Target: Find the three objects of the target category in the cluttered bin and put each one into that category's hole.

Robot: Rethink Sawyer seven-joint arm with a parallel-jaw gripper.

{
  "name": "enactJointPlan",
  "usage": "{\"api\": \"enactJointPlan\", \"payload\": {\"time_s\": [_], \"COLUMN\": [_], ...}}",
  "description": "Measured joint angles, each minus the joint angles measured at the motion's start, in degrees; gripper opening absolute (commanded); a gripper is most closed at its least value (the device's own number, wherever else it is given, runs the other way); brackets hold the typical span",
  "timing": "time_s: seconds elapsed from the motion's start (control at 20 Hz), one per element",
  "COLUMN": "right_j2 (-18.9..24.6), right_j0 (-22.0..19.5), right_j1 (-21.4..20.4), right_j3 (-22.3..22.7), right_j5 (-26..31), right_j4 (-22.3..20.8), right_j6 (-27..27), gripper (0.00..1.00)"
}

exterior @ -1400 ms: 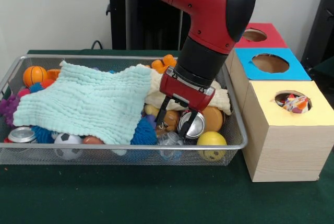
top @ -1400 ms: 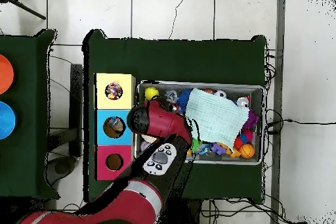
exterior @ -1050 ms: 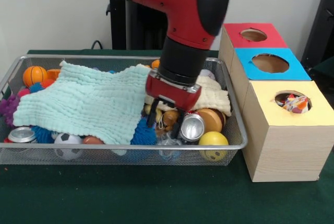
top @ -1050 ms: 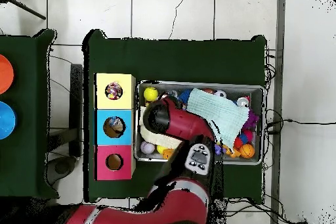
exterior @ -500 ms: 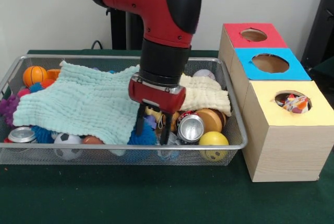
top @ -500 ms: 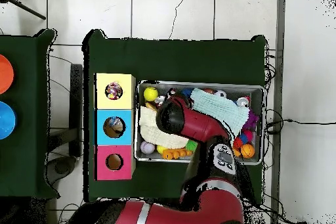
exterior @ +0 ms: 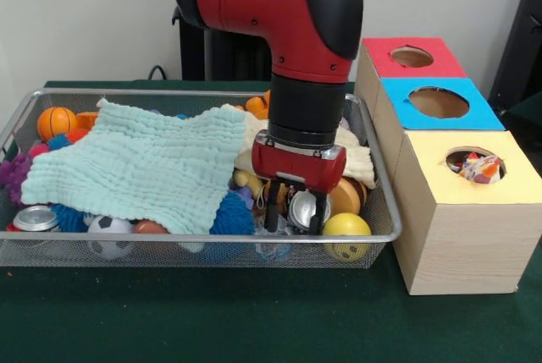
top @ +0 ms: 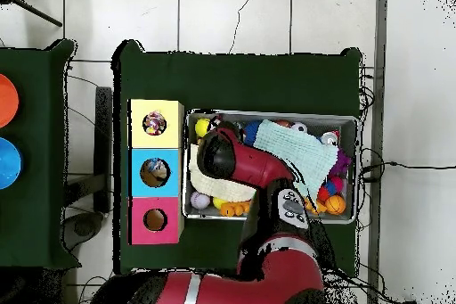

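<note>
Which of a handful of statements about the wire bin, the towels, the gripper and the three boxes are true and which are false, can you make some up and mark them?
1. The gripper is down among the toys at the wire bin's end nearest the boxes. True.
2. A printed cloth ball shows inside the hole of the yellow-topped box. True.
3. The mint towel lies on the table outside the bin. False: it is spread over the toys inside the bin.
4. The blue-topped box stands between the red-topped box and the yellow-topped one. True.
5. The orange basketball sits right beside the boxes. False: it is at the bin's far end from them.
</note>
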Motion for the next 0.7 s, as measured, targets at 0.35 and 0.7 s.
{"api": "enactJointPlan", "payload": {"time_s": [0.35, 0.7], "right_j2": [-1.08, -5.45], "right_j0": [2.94, 7.03], "right_j1": [0.63, 3.21], "right_j3": [-0.37, -2.9], "right_j5": [-0.02, -0.02], "right_j4": [0.06, 1.65], "right_j6": [0.0, 0.01], "gripper": [1.0, 1.0]}}
